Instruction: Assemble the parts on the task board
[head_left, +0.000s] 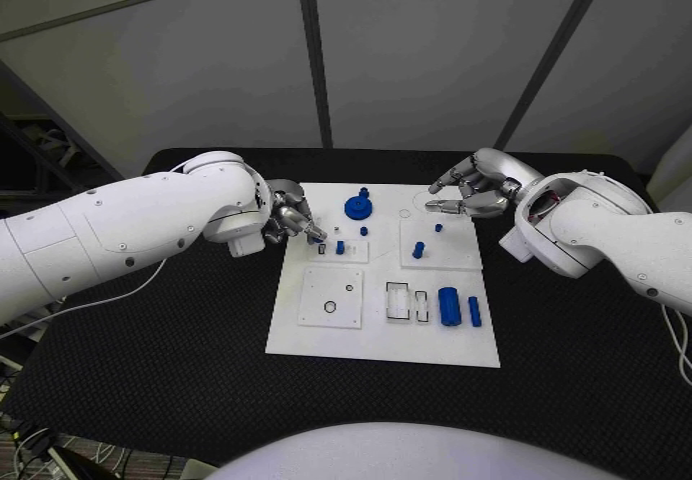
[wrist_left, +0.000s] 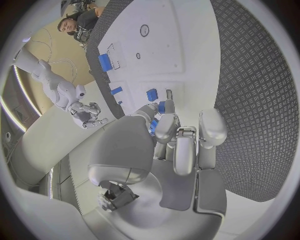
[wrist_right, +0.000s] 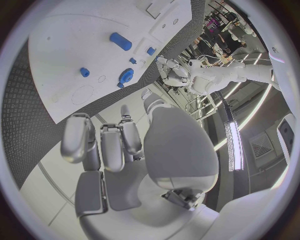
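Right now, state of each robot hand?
Left robot hand: pinching a small blue part at the task board.
Right robot hand: holds nothing, fingers apart, open.

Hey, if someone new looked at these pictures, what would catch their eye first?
Probably the white task board in the middle of the black table, dotted with small blue parts such as the round blue knob near its far edge. Next, the silver left hand reaching over the board's left edge, fingertips by a small blue piece, and the right hand at its far right corner.
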